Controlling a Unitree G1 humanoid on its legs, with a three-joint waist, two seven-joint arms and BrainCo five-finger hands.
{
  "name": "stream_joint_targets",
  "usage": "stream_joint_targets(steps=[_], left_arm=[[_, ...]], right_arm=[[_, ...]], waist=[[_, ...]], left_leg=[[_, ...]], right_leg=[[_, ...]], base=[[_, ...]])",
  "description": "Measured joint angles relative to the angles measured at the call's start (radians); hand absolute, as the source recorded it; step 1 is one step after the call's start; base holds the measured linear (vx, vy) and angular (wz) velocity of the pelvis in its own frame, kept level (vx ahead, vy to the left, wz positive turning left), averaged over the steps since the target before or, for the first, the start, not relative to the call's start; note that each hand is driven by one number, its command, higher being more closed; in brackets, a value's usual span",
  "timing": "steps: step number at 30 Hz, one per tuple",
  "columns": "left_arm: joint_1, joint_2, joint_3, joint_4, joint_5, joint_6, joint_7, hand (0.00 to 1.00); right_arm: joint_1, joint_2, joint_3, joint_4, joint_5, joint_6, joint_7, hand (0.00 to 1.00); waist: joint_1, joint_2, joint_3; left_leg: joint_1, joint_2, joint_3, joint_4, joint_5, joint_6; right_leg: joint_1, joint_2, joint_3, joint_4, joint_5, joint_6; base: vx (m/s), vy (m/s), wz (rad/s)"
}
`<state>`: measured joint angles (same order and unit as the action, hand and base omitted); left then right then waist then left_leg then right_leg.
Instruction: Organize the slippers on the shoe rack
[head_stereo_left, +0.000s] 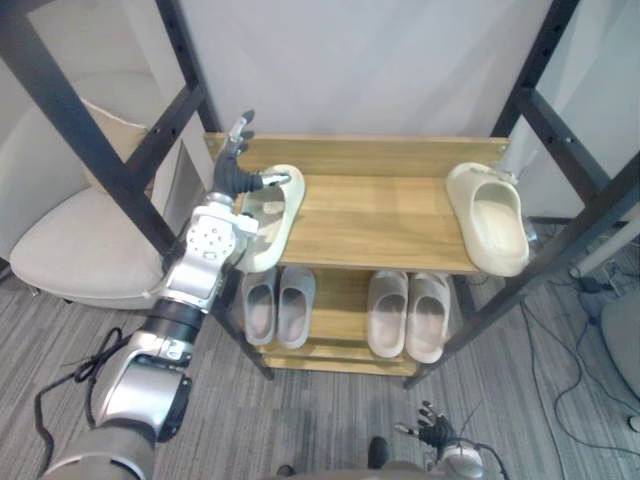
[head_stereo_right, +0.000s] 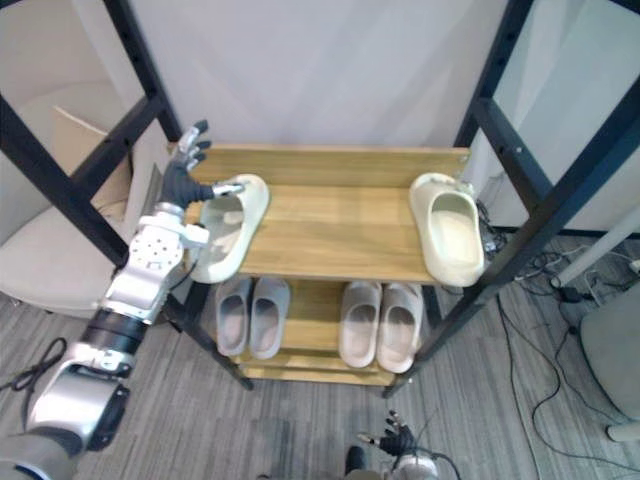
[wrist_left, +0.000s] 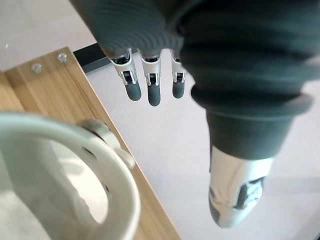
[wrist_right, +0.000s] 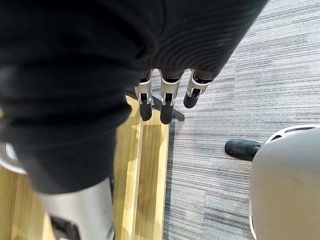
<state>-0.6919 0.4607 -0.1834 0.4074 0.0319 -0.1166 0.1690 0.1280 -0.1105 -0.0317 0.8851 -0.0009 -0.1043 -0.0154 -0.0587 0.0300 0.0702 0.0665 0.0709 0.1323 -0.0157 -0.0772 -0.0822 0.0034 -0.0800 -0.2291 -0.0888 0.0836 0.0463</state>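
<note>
Left eye view: rack (head_stereo_left: 370, 205), centre; two cream slippers on its top shelf, left slipper (head_stereo_left: 272, 215) at frame left, right slipper (head_stereo_left: 490, 215) at frame right, well apart. Right eye view: left hand (head_stereo_right: 182, 180) just beside the left slipper's strap. Left wrist view: fingers straight, grasping nothing. Right wrist view: right hand (wrist_right: 166, 102) relaxed, empty, over floor (wrist_right: 225, 75). Probably light, springy foam, slightly slick; grip the strap.

The near slipper (head_stereo_left: 272, 215), beside the silver, dark-tipped fingers (head_stereo_left: 240, 130) of the left hand (head_stereo_left: 232, 178), is pale cream; the far slipper (head_stereo_left: 490, 215), well apart from them, matches. The shoe rack (head_stereo_left: 380, 215) is honey-brown with straight wood grain. Below the fingers are a light grey pair (head_stereo_left: 278, 305), a beige pair (head_stereo_left: 408, 312) and the grey, finely striped floor (head_stereo_left: 300, 420).
</note>
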Motion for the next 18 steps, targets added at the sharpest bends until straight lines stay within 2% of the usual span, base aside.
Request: stream_joint_targets(steps=[18], left_arm=[[-0.001, 0.097, -0.014, 0.038, 0.225, 0.017, -0.044, 0.0]], right_arm=[[0.004, -0.008, -0.001, -0.003, 0.0, -0.001, 0.007, 0.0]], waist=[[0.001, 0.002, 0.0]], left_leg=[[0.0, -0.001, 0.0, 0.0, 0.0, 0.0]], right_leg=[[0.0, 0.0, 0.003, 0.0, 0.0, -0.001]], base=[[0.0, 0.0, 0.0]])
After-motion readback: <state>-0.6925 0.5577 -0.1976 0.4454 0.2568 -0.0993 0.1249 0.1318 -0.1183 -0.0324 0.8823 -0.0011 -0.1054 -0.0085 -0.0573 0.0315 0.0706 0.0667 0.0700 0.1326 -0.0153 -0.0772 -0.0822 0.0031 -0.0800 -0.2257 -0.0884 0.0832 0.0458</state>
